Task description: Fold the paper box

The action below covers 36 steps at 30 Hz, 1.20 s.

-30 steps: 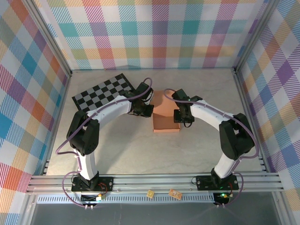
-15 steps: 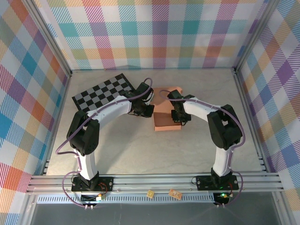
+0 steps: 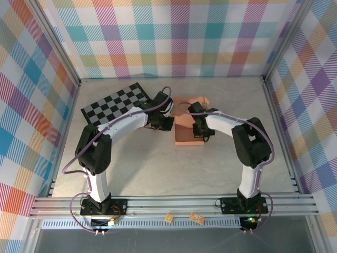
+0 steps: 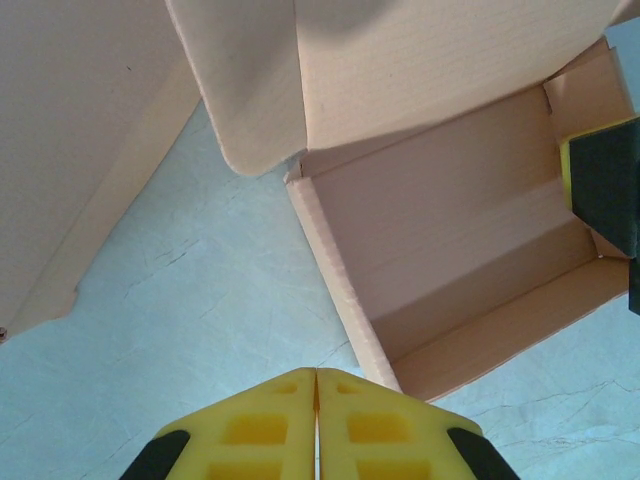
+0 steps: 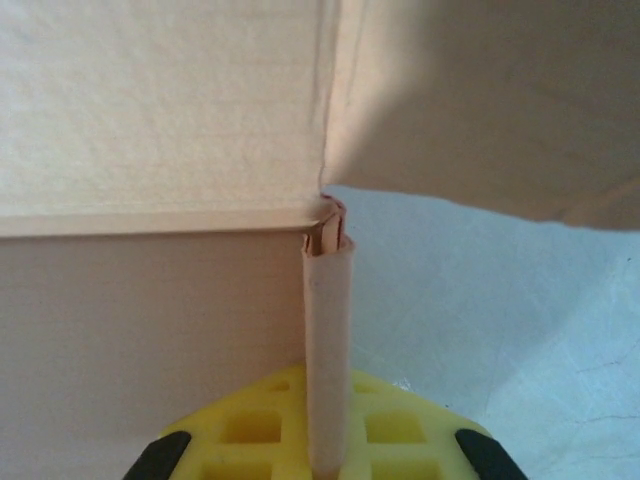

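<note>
Shifted inward and closed since the earlier frame: right claw [image 5: 325, 445], pinching the doubled side wall [image 5: 327, 330] of the paper box [image 3: 186, 139], mid-worktop [image 3: 158, 174]. Left claw [image 4: 316, 405] pressed together, empty, just beside the opposite wall.

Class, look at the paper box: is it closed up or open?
Open. The left wrist view looks into the paper box, its interior empty, its lid flap not covering it.

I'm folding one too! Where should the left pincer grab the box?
Likely the box's upright left wall, from above, one finger each side; it stands thin on edge, like the wall in the right pincer. The left pincer is shut, so open first.
</note>
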Each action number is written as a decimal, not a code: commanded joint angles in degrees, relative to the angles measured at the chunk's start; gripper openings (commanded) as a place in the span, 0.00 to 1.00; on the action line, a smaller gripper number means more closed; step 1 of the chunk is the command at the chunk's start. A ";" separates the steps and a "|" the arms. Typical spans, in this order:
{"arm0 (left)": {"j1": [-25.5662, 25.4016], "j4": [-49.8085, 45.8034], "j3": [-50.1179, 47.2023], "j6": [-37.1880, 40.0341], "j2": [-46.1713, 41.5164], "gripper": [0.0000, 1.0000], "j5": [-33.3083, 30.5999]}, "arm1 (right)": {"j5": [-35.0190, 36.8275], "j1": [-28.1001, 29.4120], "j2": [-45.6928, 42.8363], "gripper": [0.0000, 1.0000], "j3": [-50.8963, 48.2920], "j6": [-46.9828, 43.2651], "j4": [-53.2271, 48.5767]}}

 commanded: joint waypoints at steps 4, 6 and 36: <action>-0.66 -0.78 1.69 -1.61 -1.35 0.11 0.01 | 0.18 0.17 -5.40 0.26 -1.77 -1.77 0.42; -0.66 -0.95 1.83 -2.12 -2.12 0.13 -0.04 | -0.09 -0.14 -6.90 0.32 -2.16 -1.86 0.41; 1.22 -1.71 -0.83 -5.57 -7.12 0.36 1.97 | 1.23 -1.90 -1.45 0.00 -2.94 -3.25 4.35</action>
